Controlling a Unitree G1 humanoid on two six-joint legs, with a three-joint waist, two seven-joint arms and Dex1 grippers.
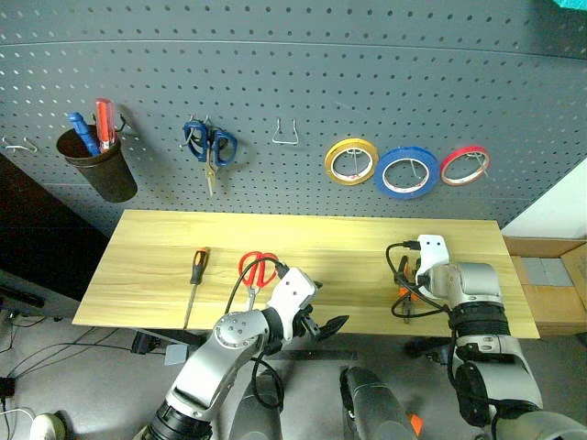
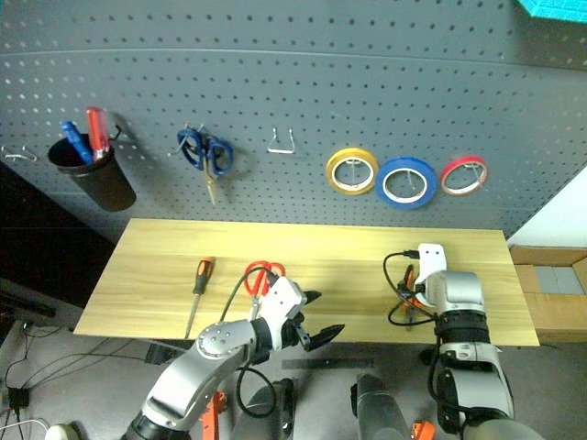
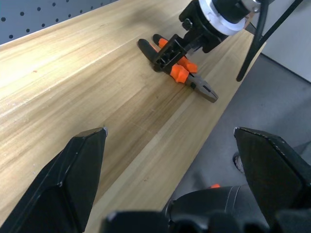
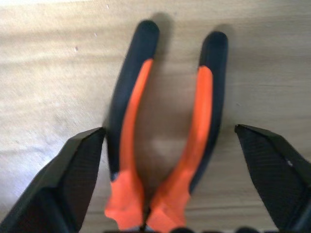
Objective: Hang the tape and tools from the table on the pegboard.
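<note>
On the light wood table [image 1: 321,240] lie a black-and-orange screwdriver [image 1: 195,271], red-handled scissors [image 1: 258,269] and orange-and-black pliers [image 4: 165,145]. The pliers lie near the table's front right. My right gripper [image 4: 170,136] points down over them, open, with one finger on each side of the two handles. My left gripper [image 2: 323,314] hangs open and empty at the front edge, just right of the scissors. The blue tape [image 1: 406,171] hangs on the dark grey pegboard [image 1: 293,73].
On the pegboard hang a dark cup [image 1: 99,167] holding blue and red handles, blue-handled scissors [image 1: 210,147], a bare wire hook [image 1: 285,133], a yellow roll [image 1: 350,161] and a thin red roll [image 1: 464,165]. A cardboard box [image 1: 555,284] stands right of the table.
</note>
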